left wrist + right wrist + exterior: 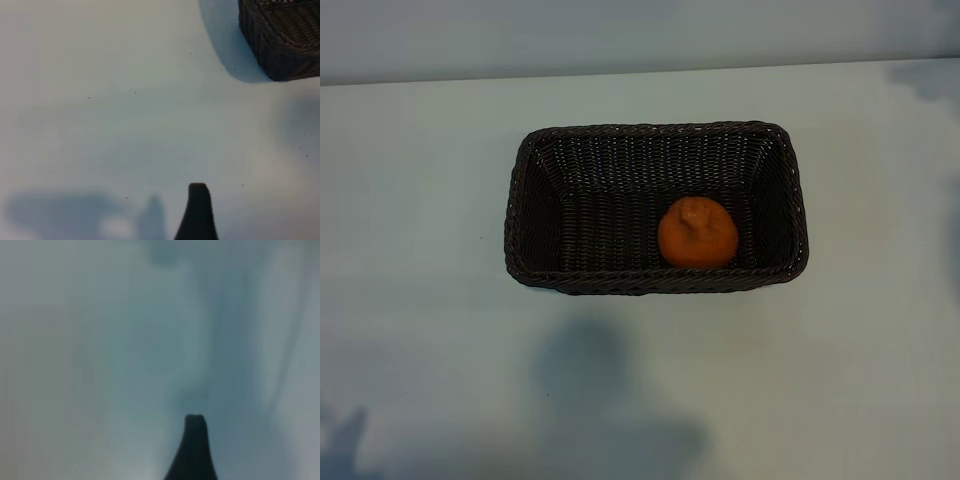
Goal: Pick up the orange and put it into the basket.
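Orange-handling fingers stand spread and empty: one dark fingertip [198,210] of the left gripper and one [195,445] of the right hang over bare table [410,300]. The orange [697,233] sits inside the basket [520,215], near its front wall. Light, firm, dimpled, it likely suits a grasp across its round sides.

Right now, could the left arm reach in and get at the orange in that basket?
Probably yes. The orange lies uncovered in the open-topped basket, nothing over it. The left gripper hangs open over bare table beside the basket's corner, holding nothing.
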Action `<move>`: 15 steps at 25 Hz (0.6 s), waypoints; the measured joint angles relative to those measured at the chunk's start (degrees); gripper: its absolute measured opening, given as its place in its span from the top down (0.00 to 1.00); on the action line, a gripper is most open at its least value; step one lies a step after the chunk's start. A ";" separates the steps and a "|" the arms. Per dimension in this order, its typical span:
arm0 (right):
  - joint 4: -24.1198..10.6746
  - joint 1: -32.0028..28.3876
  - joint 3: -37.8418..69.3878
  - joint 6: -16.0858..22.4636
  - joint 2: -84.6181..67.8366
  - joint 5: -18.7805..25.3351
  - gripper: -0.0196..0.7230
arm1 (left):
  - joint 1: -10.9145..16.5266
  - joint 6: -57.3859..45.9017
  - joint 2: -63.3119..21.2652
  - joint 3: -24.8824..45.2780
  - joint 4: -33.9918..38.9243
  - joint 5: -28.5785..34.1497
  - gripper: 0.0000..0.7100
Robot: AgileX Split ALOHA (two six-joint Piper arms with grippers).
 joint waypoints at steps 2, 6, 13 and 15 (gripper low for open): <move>2.56 -0.52 0.00 -1.41 0.00 1.67 0.20 | 0.00 0.00 0.00 0.00 0.00 0.00 0.17; 7.35 -0.53 0.00 -3.57 -1.28 3.55 0.20 | 0.00 0.00 0.00 0.00 0.00 0.00 0.17; 8.90 -0.53 0.00 -4.36 -13.59 4.18 0.20 | 0.00 0.12 0.00 0.00 0.00 0.00 0.17; 8.97 -0.53 0.00 -4.30 -18.47 4.53 0.20 | 0.00 0.09 0.00 0.00 0.00 0.00 0.17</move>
